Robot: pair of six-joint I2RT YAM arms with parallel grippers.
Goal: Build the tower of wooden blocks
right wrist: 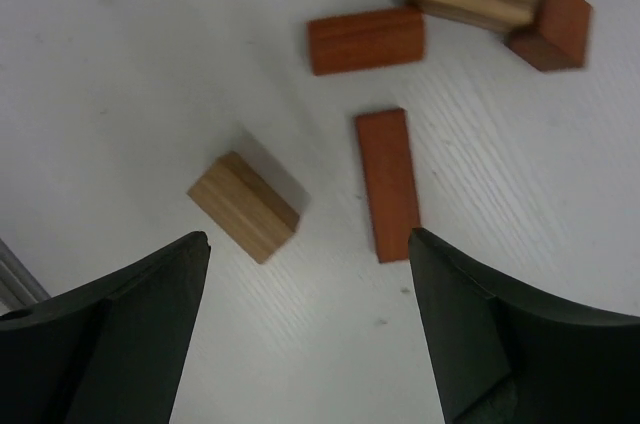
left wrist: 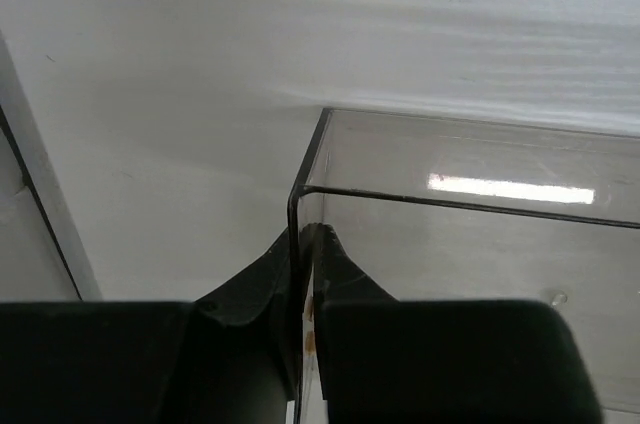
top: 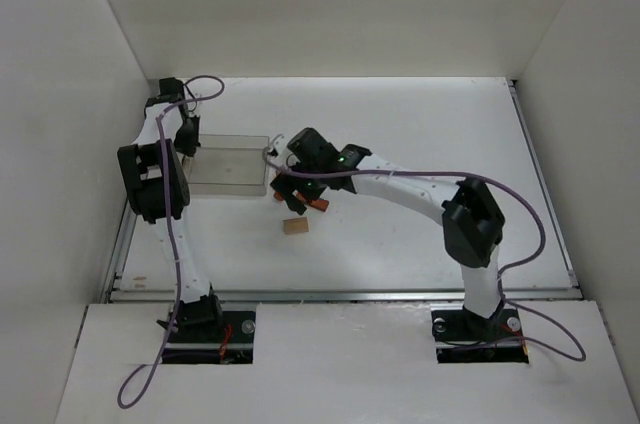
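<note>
The left arm stretches to the far left side of the tabletop (top: 420, 134). The left gripper (left wrist: 305, 244) is pinching the wall of the clear box (left wrist: 460, 159) at a corner. The right arm bends across leftward. The right gripper (right wrist: 308, 239) hangs spread and empty over three reddish-brown blocks (right wrist: 388, 184) and two tan blocks (right wrist: 245, 206), which lie loose left of the tabletop's middle.

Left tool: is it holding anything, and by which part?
Yes: the left tool is shut on the box, pinching one wall near a corner. The right tool is open, holding nothing.
</note>
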